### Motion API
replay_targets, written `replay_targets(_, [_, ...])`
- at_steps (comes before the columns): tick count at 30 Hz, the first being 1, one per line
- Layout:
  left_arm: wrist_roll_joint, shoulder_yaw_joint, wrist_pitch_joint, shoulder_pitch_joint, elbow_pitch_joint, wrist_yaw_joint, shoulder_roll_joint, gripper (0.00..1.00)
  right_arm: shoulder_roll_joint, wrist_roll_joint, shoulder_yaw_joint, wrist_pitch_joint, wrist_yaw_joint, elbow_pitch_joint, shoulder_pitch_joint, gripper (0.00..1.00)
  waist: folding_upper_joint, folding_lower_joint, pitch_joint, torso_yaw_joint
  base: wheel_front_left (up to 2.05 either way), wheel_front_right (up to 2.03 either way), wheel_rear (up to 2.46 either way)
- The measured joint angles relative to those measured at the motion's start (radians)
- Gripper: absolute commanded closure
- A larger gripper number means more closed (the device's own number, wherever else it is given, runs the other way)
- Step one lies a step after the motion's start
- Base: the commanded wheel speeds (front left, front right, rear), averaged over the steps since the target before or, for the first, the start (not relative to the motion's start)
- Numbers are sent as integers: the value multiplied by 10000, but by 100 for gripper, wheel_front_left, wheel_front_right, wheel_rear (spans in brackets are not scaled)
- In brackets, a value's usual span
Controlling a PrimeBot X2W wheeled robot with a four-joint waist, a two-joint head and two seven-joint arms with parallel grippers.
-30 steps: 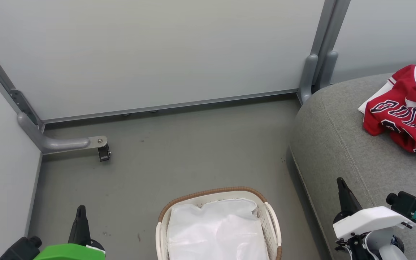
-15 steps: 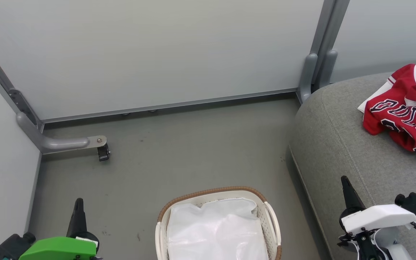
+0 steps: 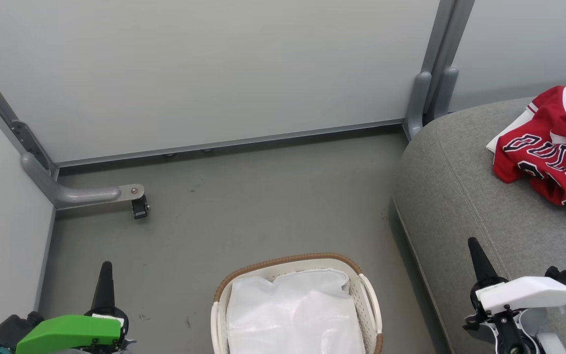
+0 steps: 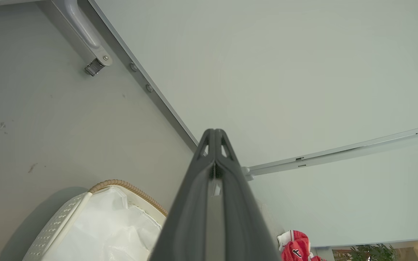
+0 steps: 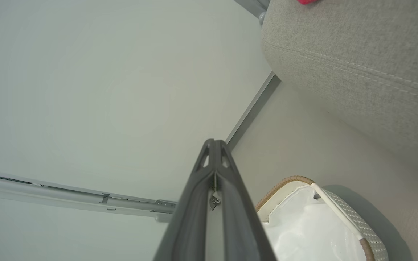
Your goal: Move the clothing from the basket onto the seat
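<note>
Both sets of fingers are pressed fully together and hold nothing. The left fingers (image 3: 104,287) stand over the floor (image 3: 263,206) to the left of the basket (image 3: 288,259). The right fingers (image 3: 479,263) stand over the near edge of the seat (image 3: 460,196). Each wrist view confirms the closure: the left fingers (image 4: 194,203) and the right fingers (image 5: 194,210) meet at their tips, with no fabric between them.

Location of the clothing (image 3: 546,152): it lies in a crumpled red heap on top of the seat, toward the far right end and well apart from the basket. The basket stands on the floor just beside the seat's rounded left edge. Its visible interior contains the white liner (image 3: 293,314) and no red fabric; the nearest part of the basket is cut off by the picture edge.

Assessment: the transfer appears complete.

Handling notes, should the clothing need repositioning:
- The fabric looks soft, light and limp. Expect it to drape and trail rather than keep its shape.
- The smooth jersey material may slip from a shallow pinch.
- Take hold at a raised fold or bunched ridge of the heap, not at a flat panel.
- Lift high enough that hanging hems clear the seat edge.
</note>
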Motion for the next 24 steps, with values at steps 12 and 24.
replay_targets(12, [-1039, 119, 313, -212, -25, -33, 0, 100, -6, 1160, -167, 305, 0, -125, -12, 100, 0, 0, 22, -18, 0, 0, 0])
replay_targets(24, [-1937, 222, 575, -407, -58, -71, 0, 100, -12, 2199, -320, 587, -2, -236, -44, 100, 0, 0, 43, -35, 0, 0, 0])
